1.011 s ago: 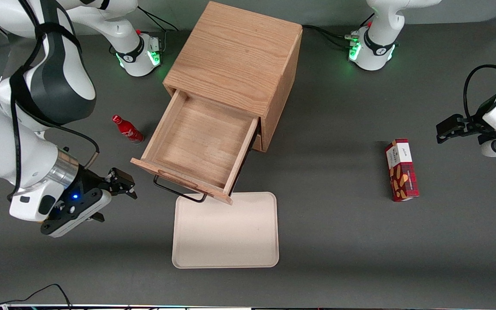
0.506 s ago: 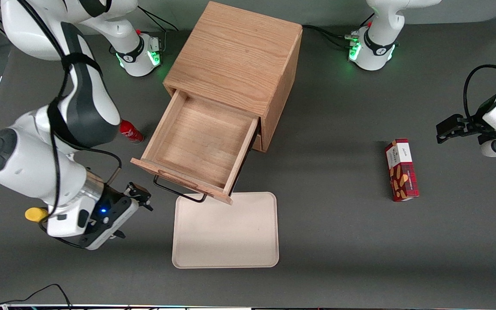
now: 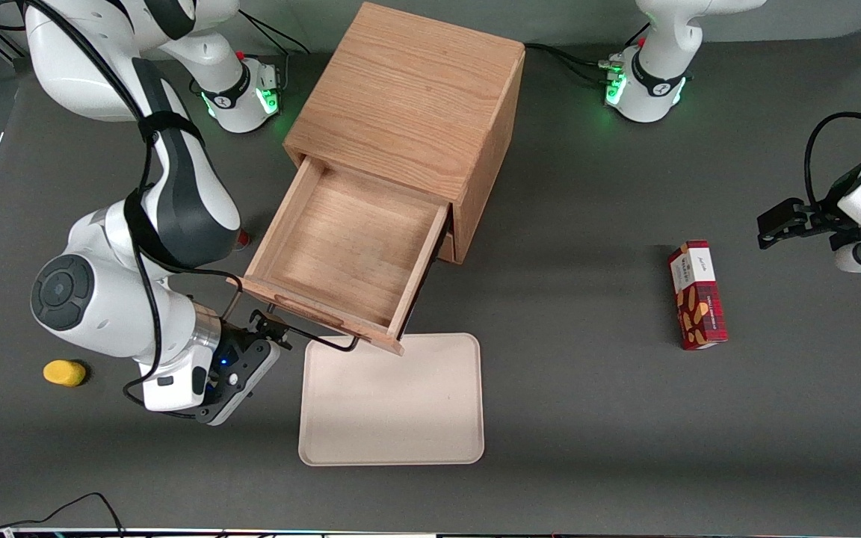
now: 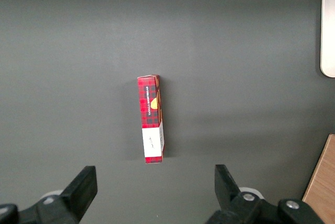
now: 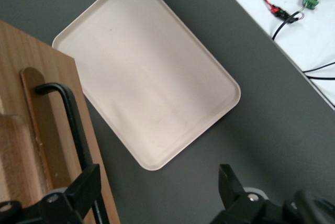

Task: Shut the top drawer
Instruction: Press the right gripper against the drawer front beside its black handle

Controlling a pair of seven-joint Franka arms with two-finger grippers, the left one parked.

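Note:
The top drawer (image 3: 348,246) of the light oak cabinet (image 3: 408,97) stands pulled far out and is empty inside. Its thin black wire handle (image 3: 326,344) hangs from the wooden strip on the front panel. My gripper (image 3: 273,333) is open and empty, high over the table, at the handle's end nearest the working arm. In the right wrist view the drawer front (image 5: 47,130) and the handle (image 5: 73,124) show beside one finger (image 5: 86,187), and the gripper (image 5: 157,187) holds nothing.
A beige tray (image 3: 393,403) lies on the table in front of the drawer and shows in the right wrist view (image 5: 152,72). A red bottle (image 3: 241,237) is mostly hidden by the arm. A yellow object (image 3: 64,372) lies nearby. A red box (image 3: 697,304) lies toward the parked arm's end.
My gripper has swung across the table toward the drawer front and now sits at the handle's end. The arm now covers the red bottle and uncovers the yellow object. The drawer has not moved.

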